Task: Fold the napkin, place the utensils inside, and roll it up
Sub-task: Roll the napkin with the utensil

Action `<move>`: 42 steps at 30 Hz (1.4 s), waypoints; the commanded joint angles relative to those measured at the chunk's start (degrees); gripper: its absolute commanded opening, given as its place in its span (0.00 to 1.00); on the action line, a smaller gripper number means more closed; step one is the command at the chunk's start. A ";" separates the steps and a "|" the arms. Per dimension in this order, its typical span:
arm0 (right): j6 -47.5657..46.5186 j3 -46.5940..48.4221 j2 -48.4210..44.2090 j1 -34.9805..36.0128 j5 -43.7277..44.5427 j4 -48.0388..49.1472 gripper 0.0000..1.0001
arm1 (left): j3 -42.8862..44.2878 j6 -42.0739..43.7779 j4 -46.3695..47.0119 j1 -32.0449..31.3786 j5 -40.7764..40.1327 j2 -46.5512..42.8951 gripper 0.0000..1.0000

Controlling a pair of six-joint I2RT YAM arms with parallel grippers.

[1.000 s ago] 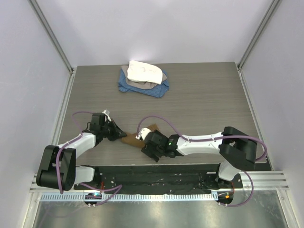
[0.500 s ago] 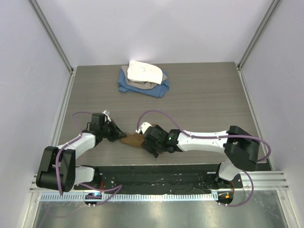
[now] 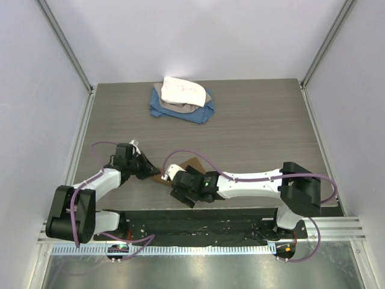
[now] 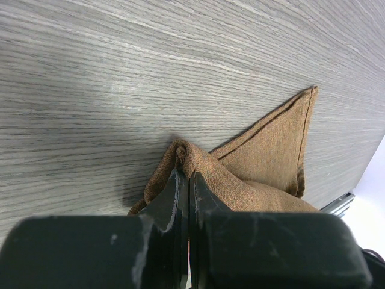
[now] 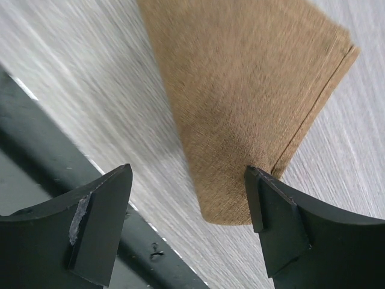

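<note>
Top view: most of the napkin (image 3: 191, 163) was hidden under the two wrists. Only a tan corner showed beyond the right arm, plus a sliver by the left gripper (image 3: 151, 171). It lay near the table's (image 3: 258, 126) near edge, between the arms.

The jaws could not be read in the top view because both tools were dark and small, so the wrist views were needed.

Left wrist view: the left gripper (image 4: 185, 176) was clamped tight on a raised fold of the napkin (image 4: 264, 162), fingers pressed together with cloth between them. The napkin's near part was cut off behind the fingers. One pointed corner lay flat on the wood.

Right wrist view: the right gripper (image 5: 187, 180) was spread wide with nothing between its pads. The napkin (image 5: 240, 90) ran out of frame at the top. Its lower rounded edge sat between the fingers, and its seamed corner disappeared behind the right-hand finger, so contact there was unclear. The picture was blurred. A dark rail (image 5: 36, 150) ran at lower left.

Versus half a second earlier, the right gripper (image 3: 174, 182) had shifted left and nearer the table edge, uncovering the tan corner it had covered. The left gripper had stayed put, same pinch. The white cloth (image 3: 182, 90) on the blue cloth (image 3: 180, 112) at the far side was unchanged.
</note>
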 commanded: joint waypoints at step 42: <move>-16.34 7.74 10.81 -2.67 -0.19 13.14 0.79 | 2.23 1.10 -0.20 -0.10 1.27 2.48 0.00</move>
